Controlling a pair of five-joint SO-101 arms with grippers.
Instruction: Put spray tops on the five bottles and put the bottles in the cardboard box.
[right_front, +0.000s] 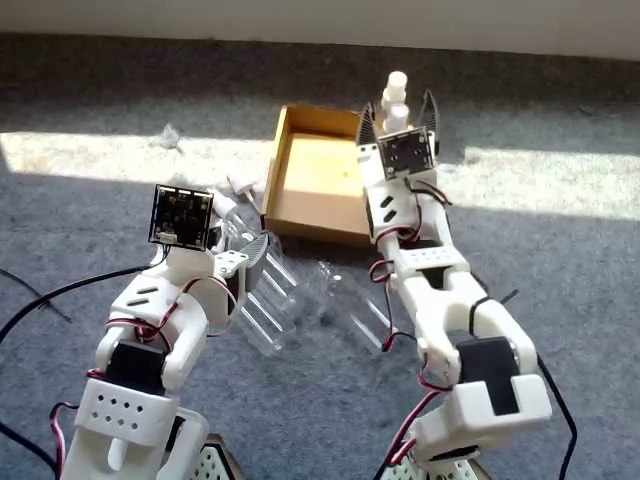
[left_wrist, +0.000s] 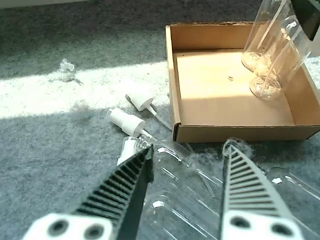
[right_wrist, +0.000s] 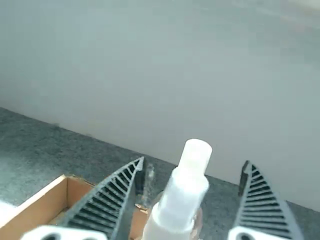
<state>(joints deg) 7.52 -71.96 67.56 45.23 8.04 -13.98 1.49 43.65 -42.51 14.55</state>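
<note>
Left pincer (left_wrist: 189, 150): released, jaws well above a bare bottle (left_wrist: 180, 172) lying on the carpet (left_wrist: 60, 165).
Bare bottles: two lie capless on the carpet, near the box's front wall; one more (right_front: 362, 312) lies by the right arm.
Loose tops (left_wrist: 126, 120): three, just beside the lying bottles, none fitted.
Box (left_wrist: 172, 90): open on the carpet.
Capped bottles (left_wrist: 275, 65): two stand in the box's far corner, touching.
Right pincer (right_wrist: 192, 162): released, jaws either side of a white top (right_wrist: 185, 185), not clamping it.
Progress: likely two of five done. Three cappings and three placings are left.
</note>
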